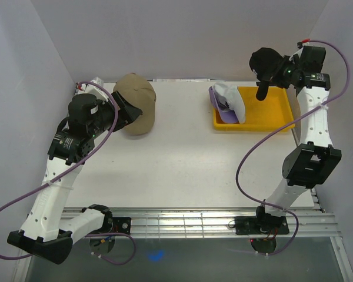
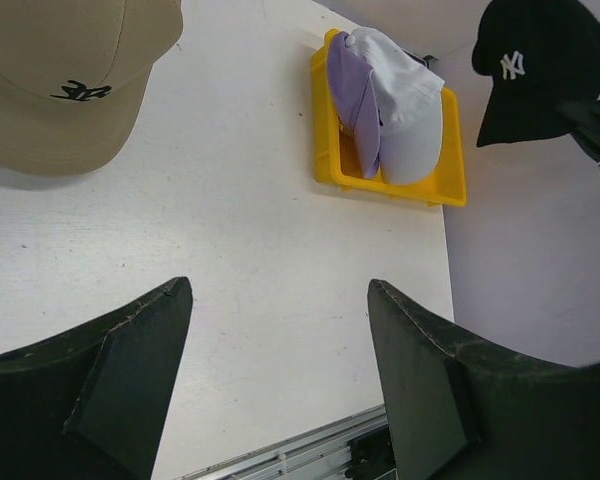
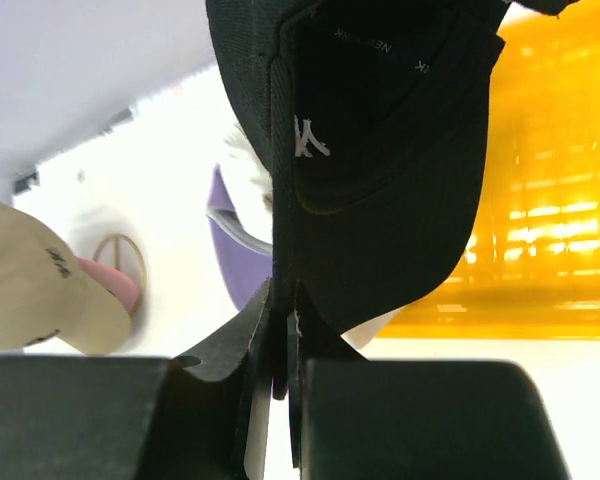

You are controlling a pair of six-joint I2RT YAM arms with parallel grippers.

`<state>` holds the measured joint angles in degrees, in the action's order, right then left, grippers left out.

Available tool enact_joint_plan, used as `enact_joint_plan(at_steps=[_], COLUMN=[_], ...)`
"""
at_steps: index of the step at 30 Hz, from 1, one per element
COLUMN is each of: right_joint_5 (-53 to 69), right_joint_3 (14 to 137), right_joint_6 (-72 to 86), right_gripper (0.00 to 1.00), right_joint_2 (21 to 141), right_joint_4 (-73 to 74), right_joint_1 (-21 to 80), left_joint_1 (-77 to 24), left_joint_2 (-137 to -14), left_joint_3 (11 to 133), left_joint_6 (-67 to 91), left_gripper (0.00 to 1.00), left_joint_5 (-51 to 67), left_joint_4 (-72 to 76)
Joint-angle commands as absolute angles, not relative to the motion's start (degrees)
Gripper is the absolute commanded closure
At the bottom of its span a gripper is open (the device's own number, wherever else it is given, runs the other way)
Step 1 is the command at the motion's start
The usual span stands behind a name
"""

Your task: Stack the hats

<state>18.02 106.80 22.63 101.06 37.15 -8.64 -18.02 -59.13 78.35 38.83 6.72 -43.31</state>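
Note:
A tan cap with a dark logo sits at the table's back left, also in the left wrist view. A pink cap peeks out from under it. A white cap and a purple cap lean on edge in the yellow tray. My right gripper is shut on the black cap with the white logo and holds it in the air above the tray's back edge; the wrist view shows the jaws pinched on its edge. My left gripper is open and empty beside the tan cap.
White walls close in the table at the back and both sides. The yellow tray stands at the back right near the right wall. A metal rail runs along the near edge between the arm bases.

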Motion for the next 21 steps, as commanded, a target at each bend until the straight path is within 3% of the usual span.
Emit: enact_joint_plan(at_steps=[1,5,8,10,11,12,13,16,21], right_joint_5=[21.7,29.2,36.8,41.7,42.2,41.8,41.1,39.6,35.0], right_joint_3=[113.4,113.3,105.3,95.9,82.9,78.9,77.4,84.4,90.0], right_joint_6=[24.7,33.4,43.1,61.1,70.2,85.8,89.8,88.9,93.8], right_gripper=[0.92,0.92,0.92,0.92,0.92,0.92,0.92,0.92,0.92], right_joint_2=[96.0,93.5,90.0,85.4,84.0,83.5,85.0,89.9,96.0], right_joint_4=[35.7,29.0,18.9,-2.7,-15.1,-34.6,-39.1,-36.9,-41.8], right_joint_1=[-10.9,-14.2,-16.2,-15.2,-13.8,-12.0,-7.4,2.3,10.1], left_joint_1=[-18.2,-18.2,-18.2,-18.2,-18.2,-18.3,-18.2,-18.2,-18.3], left_joint_2=[-57.8,-57.6,-57.4,-57.3,-57.1,-57.2,-57.2,-57.2,-56.3], left_joint_3=[78.0,78.1,78.1,78.1,78.0,77.9,77.8,78.1,79.2], left_joint_6=[38.5,38.3,38.3,38.4,38.4,38.5,38.7,39.0,38.7], left_gripper=[0.19,0.19,0.19,0.19,0.19,0.19,0.19,0.19,0.19], left_joint_5=[7.0,6.9,6.9,6.8,6.8,6.8,7.1,7.6,6.6], left_joint_4=[-43.2,-43.2,-43.3,-43.2,-43.2,-43.0,-42.7,-42.5,-43.5])
